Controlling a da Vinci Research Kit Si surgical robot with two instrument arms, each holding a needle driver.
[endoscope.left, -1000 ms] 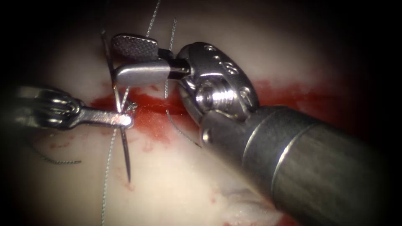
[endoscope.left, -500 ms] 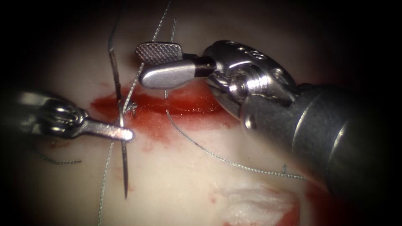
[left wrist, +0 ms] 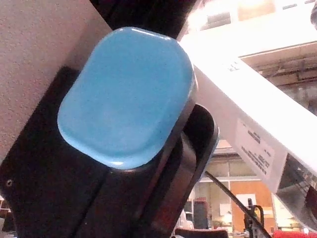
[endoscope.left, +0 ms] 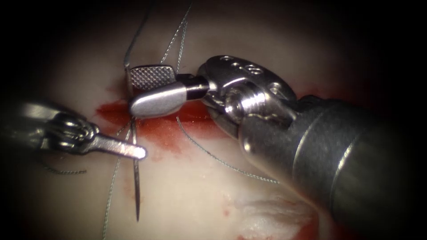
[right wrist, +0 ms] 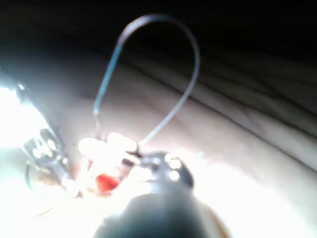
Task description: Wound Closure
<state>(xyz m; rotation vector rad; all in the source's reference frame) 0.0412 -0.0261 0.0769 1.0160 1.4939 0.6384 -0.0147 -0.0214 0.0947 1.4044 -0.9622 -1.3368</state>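
The left tool point(endoscope.left: 141, 153) comes in from the left with its jaws shut on the curved needle point(endoscope.left: 136, 191) near the middle of its curve. The needle stands almost upright by the left end of the cut point(endoscope.left: 111, 110) and appears free of the tissue point(endoscope.left: 187, 204). Its tip lies over pale tissue below the cut. The right tool point(endoscope.left: 130, 90) has its jaws open, one on each side of the needle's upper part, holding nothing. Thread point(endoscope.left: 222, 163) runs up from the needle's tail and curves across the tissue. In the right wrist view the thread point(right wrist: 163, 29) arches above the right tool point(right wrist: 106, 146).
Red fluid point(endoscope.left: 160, 131) pools along the cut under the right tool's jaws. A cut end of thread point(endoscope.left: 62, 171) lies on the tissue under the left tool. The right tool's thick shaft point(endoscope.left: 347, 169) covers the tissue's right side. A rough torn patch point(endoscope.left: 271, 213) marks the near tissue.
The left tool has shifted the needle downward, so its tip lies lower. The right tool drew back to the right, then returned left with open jaws around the needle's upper part.
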